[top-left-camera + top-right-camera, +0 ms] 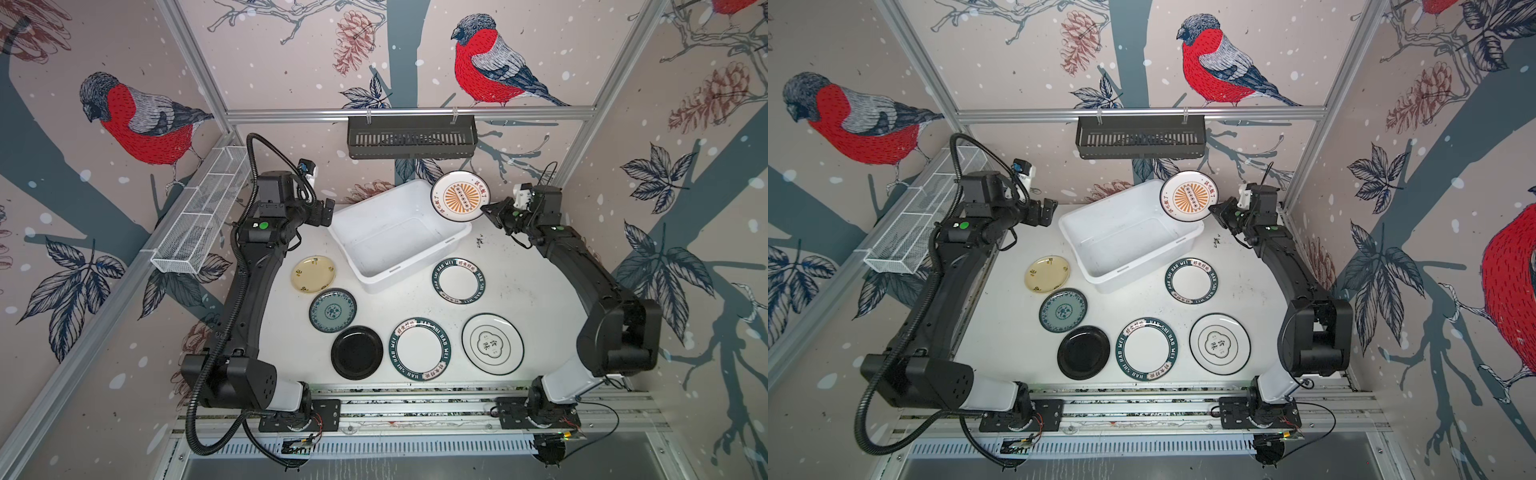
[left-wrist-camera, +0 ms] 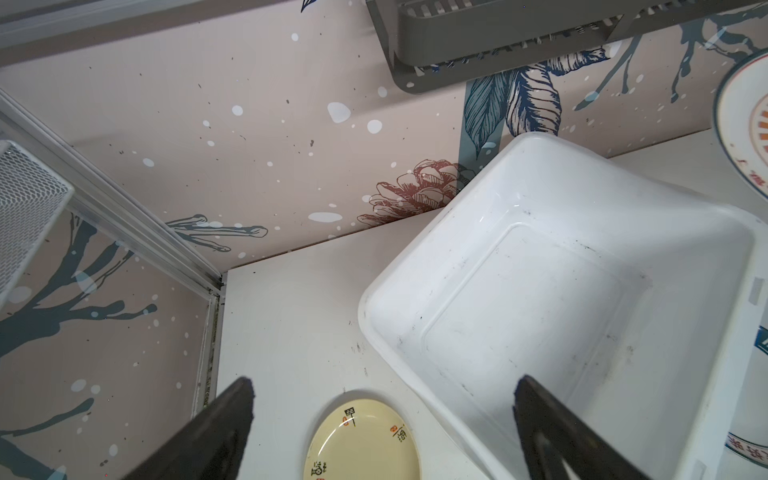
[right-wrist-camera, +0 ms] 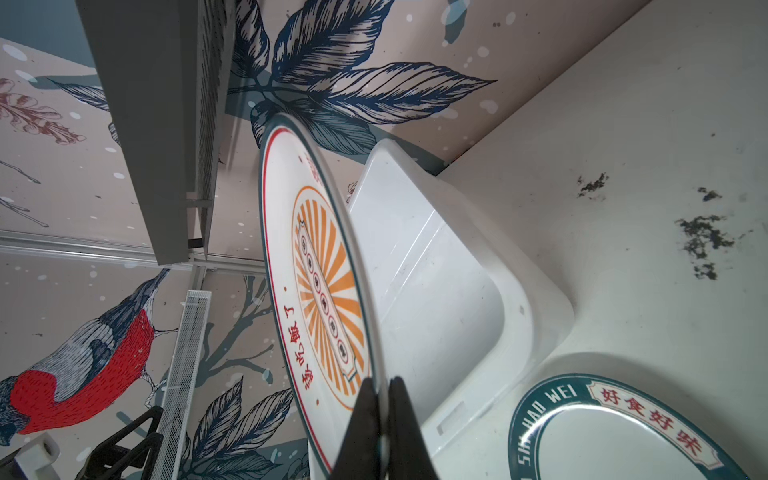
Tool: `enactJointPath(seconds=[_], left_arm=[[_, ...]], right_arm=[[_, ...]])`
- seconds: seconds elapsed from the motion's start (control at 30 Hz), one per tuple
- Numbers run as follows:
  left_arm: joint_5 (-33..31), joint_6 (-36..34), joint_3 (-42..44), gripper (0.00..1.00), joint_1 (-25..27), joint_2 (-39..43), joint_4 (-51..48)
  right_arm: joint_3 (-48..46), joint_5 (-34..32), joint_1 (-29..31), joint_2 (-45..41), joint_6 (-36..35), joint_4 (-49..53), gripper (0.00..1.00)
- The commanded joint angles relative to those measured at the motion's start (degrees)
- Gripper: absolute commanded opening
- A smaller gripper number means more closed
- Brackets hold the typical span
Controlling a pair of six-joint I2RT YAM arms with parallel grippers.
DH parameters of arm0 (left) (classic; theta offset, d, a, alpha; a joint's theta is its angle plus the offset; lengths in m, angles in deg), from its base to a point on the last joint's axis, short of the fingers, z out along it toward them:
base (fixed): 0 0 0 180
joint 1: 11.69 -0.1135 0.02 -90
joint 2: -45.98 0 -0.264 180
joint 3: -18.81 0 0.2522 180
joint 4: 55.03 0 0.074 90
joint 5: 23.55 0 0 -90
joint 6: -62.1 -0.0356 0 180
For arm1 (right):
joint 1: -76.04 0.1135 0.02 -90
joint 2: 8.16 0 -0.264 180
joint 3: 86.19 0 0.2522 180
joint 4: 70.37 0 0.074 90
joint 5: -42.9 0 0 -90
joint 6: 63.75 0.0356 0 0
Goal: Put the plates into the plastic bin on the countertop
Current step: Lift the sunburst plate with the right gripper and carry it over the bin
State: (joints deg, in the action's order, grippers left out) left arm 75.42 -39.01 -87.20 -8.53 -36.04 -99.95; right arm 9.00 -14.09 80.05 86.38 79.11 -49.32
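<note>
**While one orange-sunburst plate (image 1: pixel 460 196) hangs at the plastic bin (image 1: pixel 380 280), six plates lie on the countertop (image 1: pixel 519 282)**

In both top views the plates number seven. The right gripper (image 1: pixel 485 208) pinches the rim of the orange-sunburst plate. That plate is tilted up, face toward the camera, over the far right corner of the single plastic bin.

The other six plates lie flat on the countertop, outside the bin:
- Three sit close together in a row to its left: the pale yellow plate (image 1: pixel 313 274), the teal floral plate (image 1: pixel 332 310) and the glossy black plate (image 1: pixel 356 352).
- Two sit along the near edge: a lettered plate (image 1: pixel 419 349) and the emblem plate (image 1: pixel 492 344).
- A second lettered plate (image 1: pixel 458 284) lies just right of the bin.

The left gripper (image 1: pixel 326 212) hovers beside the bin's far left corner, jaws wide and holding nothing. Two baskets hang on the walls, one black slotted basket (image 1: pixel 411 137) and one white wire-mesh basket (image 1: pixel 203 212).

In the left wrist view the left gripper's two fingers (image 2: pixel 224 432) stand far apart. Between them show the pale yellow plate and a corner of the bin.

In the right wrist view two fingers (image 3: pixel 365 399) press together on the orange-sunburst plate's rim. The plate is seen nearly edge-on beside the bin's wall. The second lettered plate lies on the countertop near the bin.
</note>
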Motion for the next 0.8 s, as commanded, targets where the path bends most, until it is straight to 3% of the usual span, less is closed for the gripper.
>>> enactJointPath(seconds=[0.0, 0.17, 0.37, 0.6, 0.77], left_arm=[[2.3, 0.4, -0.7, 0.96, 0.0, 0.9, -0.9], [2.7, -1.3, -0.6, 0.97, 0.0, 1.7, -1.9], [3.2, -1.0, -0.5, 0.97, 0.0, 2.4, -1.1], [5.4, 0.6, 0.1, 0.97, 0.0, 3.0, 0.4], [6.5, 1.4, 1.7, 0.96, 0.0, 2.9, 1.2]], right_arm=[[8.4, -2.4, 1.9, 4.4, -3.5, 8.8, 0.01], [16.1, -4.8, 4.9, 9.4, -4.8, 16.8, 0.01], [17.5, -5.3, 8.3, 12.5, -1.2, 15.8, 0.01], [29.0, -6.8, 11.9, 21.3, -0.9, 22.1, 0.01], [31.0, -7.7, 13.3, 24.9, -0.3, 22.9, 0.01]])
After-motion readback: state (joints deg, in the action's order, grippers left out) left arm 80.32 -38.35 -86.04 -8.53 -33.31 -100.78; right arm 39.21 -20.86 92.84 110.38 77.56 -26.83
